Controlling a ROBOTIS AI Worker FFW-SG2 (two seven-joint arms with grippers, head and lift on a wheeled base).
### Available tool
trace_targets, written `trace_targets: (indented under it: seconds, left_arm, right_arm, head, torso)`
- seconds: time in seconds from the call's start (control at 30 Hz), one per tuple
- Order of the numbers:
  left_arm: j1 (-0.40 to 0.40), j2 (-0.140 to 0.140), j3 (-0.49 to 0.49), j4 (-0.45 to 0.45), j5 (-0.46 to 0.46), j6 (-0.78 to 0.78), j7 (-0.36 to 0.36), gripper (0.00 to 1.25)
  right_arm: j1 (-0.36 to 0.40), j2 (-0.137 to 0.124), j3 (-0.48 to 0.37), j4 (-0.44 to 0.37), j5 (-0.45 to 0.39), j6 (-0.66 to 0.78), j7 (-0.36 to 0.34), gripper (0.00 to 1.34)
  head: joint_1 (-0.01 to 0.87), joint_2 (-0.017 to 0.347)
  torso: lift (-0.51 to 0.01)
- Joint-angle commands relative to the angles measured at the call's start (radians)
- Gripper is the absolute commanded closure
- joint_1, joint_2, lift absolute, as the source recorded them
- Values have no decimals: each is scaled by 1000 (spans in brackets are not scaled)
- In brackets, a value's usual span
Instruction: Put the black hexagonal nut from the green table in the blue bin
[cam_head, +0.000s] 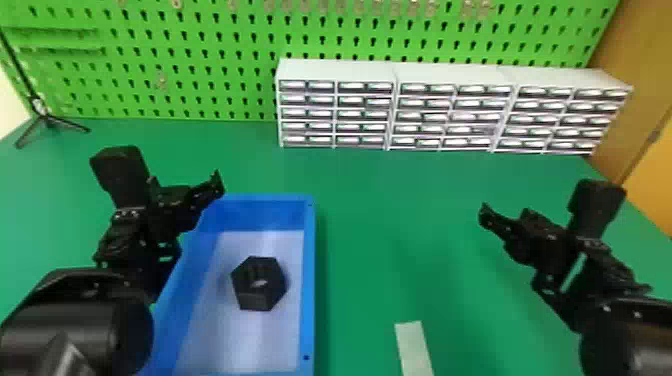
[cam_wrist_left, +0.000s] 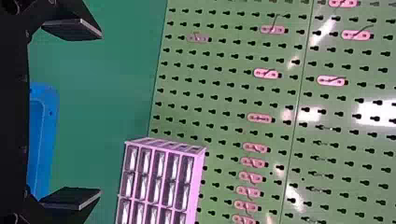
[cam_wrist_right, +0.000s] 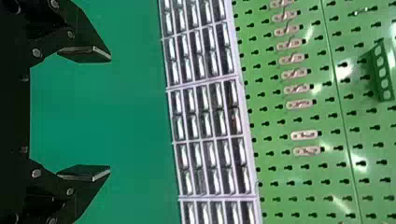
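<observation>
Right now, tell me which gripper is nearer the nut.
Left. The left gripper is beyond the nut and to its left; the right gripper is farther off, to its right.

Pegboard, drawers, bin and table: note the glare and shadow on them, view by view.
Head view: a pale sheen on the floor of the blue bin, a soft dark band on the green table along its right side; left wrist view: white glare patches on the pegboard; right wrist view: bright glints on the drawers, smaller glare spots on the pegboard.

A workshop (green pegboard (cam_head: 210, 60), drawer cabinets (cam_head: 450, 97))
</observation>
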Motion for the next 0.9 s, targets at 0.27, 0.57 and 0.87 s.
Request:
trace_targets:
  seconds: [0.27,0.57,0.87]
  left_arm:
    - [6,0,7,-3,13,0,0,98]
    - [8,0,22,-3,26,0,-34,98]
    - [5,0,56,-3,20,0,-64,96]
  right_arm:
    - [6,-29,-6,-11,-30,52,5,386]
    - [-6,-30,-6,-11,7,53,66,386]
    - [-21,-15,-32,-11,16,33,81,387]
  head:
    - [692,8]
    - [692,8]
    - [692,8]
  torso:
    - [-97]
    - [-97]
    - [-97]
